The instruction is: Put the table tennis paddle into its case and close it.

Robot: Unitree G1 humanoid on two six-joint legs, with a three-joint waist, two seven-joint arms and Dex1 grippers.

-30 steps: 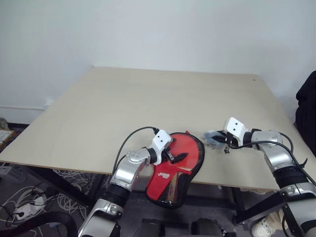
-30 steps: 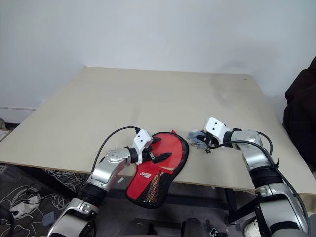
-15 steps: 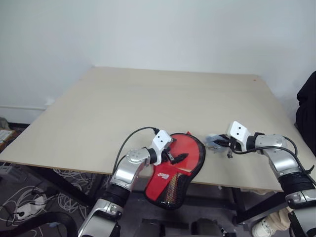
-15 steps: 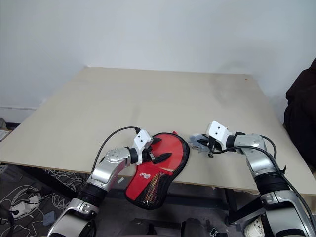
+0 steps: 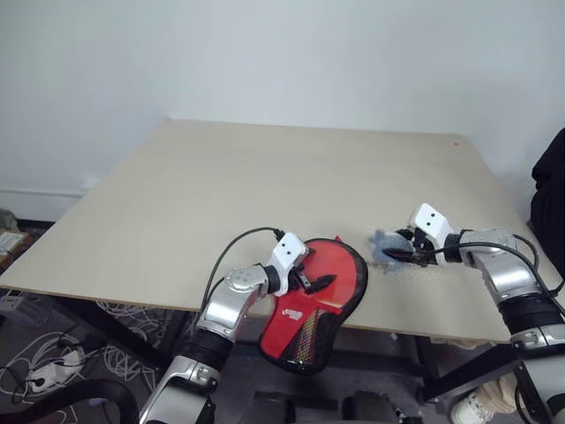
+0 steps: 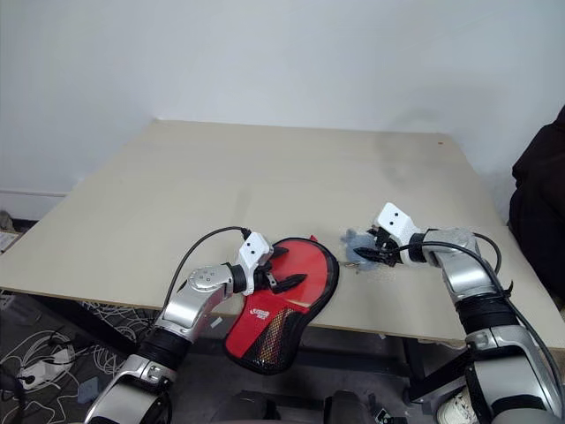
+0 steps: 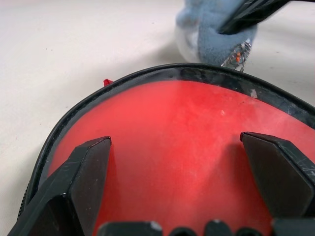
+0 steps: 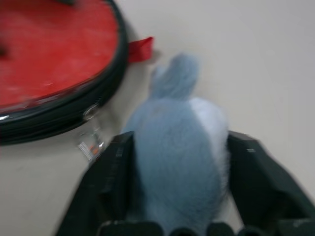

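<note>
Closing step: red paddle-shaped zip case [image 5: 316,296] at lower centre, left fingers [image 7: 81,177] spread above it; right fingers [image 8: 110,172] loosely straddle fluffy grey-white charm [image 8: 179,147]; next, pull zip.

No legible txt anywhere. Only marking: small white logo on red outside of the case [image 5: 311,305], near its narrow end, hanging past front edge of the counter [image 5: 265,177]; looks like a couple short lines, too small to read, brand can't be told. Left wrist view: round red end of case w/ black edging, no print on it. Right wrist view: tiny tag w/ red-orange fleck beside case edge, nothing readable on it. No nos., labels or signs on counter top.
</note>
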